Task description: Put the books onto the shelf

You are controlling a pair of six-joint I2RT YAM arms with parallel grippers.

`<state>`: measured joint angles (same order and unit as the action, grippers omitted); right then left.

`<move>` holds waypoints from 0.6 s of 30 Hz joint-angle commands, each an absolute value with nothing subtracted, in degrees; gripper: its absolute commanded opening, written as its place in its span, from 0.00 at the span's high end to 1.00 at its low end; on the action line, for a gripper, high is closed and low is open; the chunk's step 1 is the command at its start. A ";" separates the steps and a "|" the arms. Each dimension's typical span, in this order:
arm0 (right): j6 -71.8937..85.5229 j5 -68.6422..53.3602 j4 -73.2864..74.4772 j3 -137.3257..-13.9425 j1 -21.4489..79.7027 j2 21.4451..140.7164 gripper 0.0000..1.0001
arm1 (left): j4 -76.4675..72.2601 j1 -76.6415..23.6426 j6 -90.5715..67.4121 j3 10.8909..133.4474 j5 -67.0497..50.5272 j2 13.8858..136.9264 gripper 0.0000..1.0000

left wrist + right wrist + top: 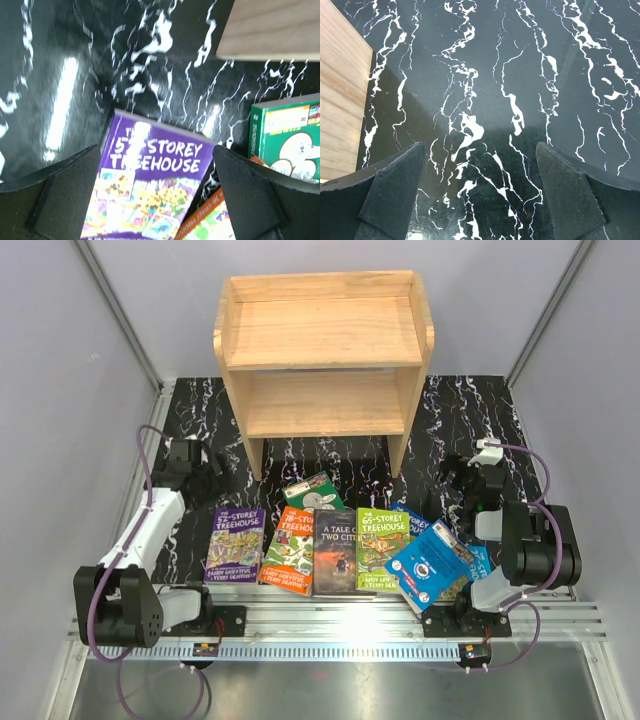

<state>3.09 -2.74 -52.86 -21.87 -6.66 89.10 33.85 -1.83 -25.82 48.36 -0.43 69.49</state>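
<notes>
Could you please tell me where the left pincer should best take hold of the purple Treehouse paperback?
Probably its left long edge, approached from the left. The purple 52-Storey Treehouse paperback lies flat on the black marbled mat with bare mat along that side, while the orange paperback crowds its right edge. The open left pincer hangs near its far left corner.

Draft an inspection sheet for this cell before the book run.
Surface: black marbled mat, some glare.
Job's things: shelf at the back, both tiers empty; books lie flat in a row near the arms, some overlapping; blue book lies askew on top at the right; green book sits behind the row.
Clutter: nothing seen.
Grippers: left gripper open, empty, facing the purple book; right gripper open, empty, over the mat.
Cables: purple cables loop off both arms, clear of the books.
Surroundings: grey walls; metal rail at the near edge.
</notes>
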 commanded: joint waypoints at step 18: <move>3.08 -3.69 -56.69 -23.03 -6.42 88.51 0.00 | 53.69 -8.51 -32.43 53.43 -0.44 63.29 0.01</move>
<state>3.11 -2.74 -52.88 -21.87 -6.63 89.10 50.35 -5.82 -31.16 50.00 -0.25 64.99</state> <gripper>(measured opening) 0.994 0.987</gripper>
